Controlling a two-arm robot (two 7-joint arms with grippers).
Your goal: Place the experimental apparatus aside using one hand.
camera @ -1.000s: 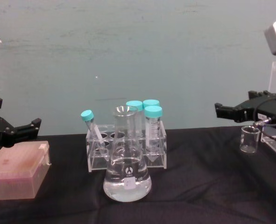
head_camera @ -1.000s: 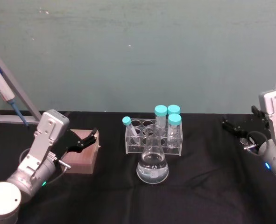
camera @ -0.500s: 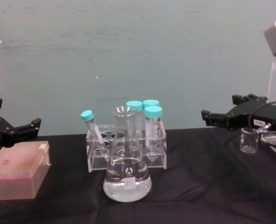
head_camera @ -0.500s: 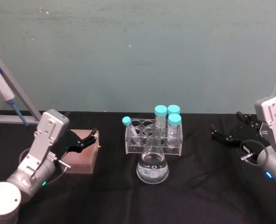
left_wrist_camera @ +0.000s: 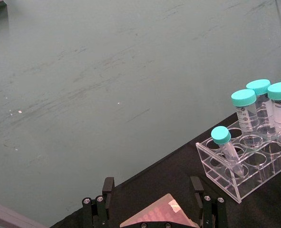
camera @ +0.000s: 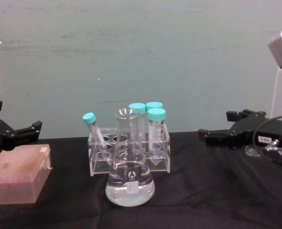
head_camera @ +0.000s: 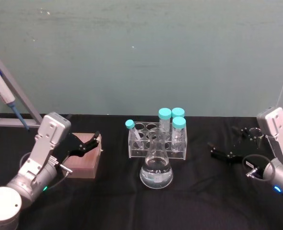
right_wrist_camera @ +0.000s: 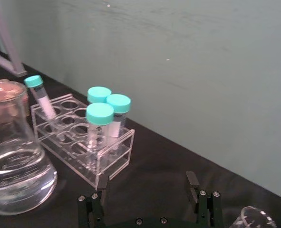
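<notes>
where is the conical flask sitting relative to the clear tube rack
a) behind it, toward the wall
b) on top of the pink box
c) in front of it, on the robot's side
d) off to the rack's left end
c: in the chest view the conical flask stands on the black cloth, overlapping the front of the tube rack, about level with the rack's middle.

You have four teal-capped tubes [head_camera: 179,123] to count, all standing in one clear rack [head_camera: 133,151]. You also see one conical flask [head_camera: 156,172], one small glass beaker [right_wrist_camera: 253,219], one pink tip box [camera: 16,179] and one pipette [head_camera: 0,86].
</notes>
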